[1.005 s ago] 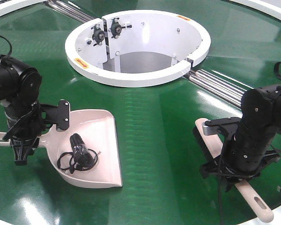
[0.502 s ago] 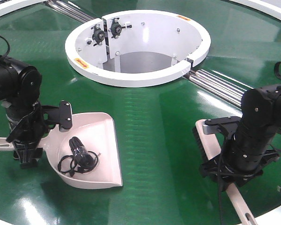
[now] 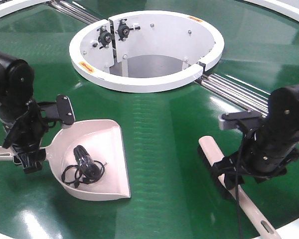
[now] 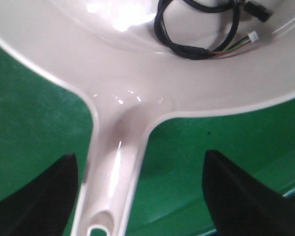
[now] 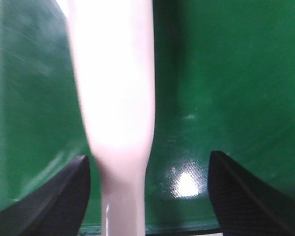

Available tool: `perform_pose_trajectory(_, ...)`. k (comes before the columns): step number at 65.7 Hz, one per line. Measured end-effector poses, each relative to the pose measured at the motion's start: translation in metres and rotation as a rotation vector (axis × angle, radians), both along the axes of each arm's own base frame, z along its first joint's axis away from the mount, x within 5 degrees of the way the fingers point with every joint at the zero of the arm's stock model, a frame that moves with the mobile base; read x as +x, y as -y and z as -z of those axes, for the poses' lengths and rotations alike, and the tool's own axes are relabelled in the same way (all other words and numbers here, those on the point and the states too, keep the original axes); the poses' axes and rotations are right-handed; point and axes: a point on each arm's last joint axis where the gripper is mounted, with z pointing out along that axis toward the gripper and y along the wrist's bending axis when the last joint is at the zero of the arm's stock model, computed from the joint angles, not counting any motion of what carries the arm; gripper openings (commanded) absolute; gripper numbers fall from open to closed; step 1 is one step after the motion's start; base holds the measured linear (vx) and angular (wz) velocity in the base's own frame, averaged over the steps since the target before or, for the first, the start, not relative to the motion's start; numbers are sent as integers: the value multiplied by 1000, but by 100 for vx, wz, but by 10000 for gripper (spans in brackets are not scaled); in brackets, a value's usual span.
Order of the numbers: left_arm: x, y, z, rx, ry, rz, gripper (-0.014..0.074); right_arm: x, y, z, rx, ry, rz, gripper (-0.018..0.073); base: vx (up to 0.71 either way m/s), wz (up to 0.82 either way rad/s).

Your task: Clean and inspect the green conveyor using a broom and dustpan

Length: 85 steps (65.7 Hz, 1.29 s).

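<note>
At the left, the left gripper [image 4: 142, 196] is held spread open astride the handle of the dustpan [image 3: 109, 149], which is not gripped. The dustpan is laid flat on the green conveyor [image 3: 164, 129], near left, with a black cable bundle [image 3: 84, 167] already gathered in it. At the near right, the broom [image 3: 214, 154] is laid between the wide-open fingers of the right gripper [image 5: 150, 196], seemingly untouched. Sweeping appears largely done; emptying and inspection are left.

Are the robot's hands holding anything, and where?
Nothing is held. The left gripper is open around the dustpan handle, the right gripper open around the broom handle.
</note>
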Motion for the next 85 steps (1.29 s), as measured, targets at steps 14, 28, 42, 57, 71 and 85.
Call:
perform_pose_trajectory(14,-11,6,-19,-108,24,-45,507,-15,4,-43,49,192,-18,495,0,0)
perform_pose_trajectory(28,-22,17,-37,-275,41,-172,503,-35,12,-88,82,441,-37,495,0,0)
perform_pose_trajectory(42,-27,20,-58,-394,132,-333,447,-62,21,-120,116,674,-59,495,0,0)
perform_pose_trajectory(57,-45,21,-88,-541,209,-499,362,-91,29,-109,137,802,-71,495,0,0)
perform_pose_trajectory(71,-102,4,-115,-652,387,-497,282,-127,39,-98,171,943,-72,495,0,0)
perform_pose_trajectory(85,-177,-17,-109,-858,652,-499,241,-168,50,-98,218,1137,-68,495,0,0)
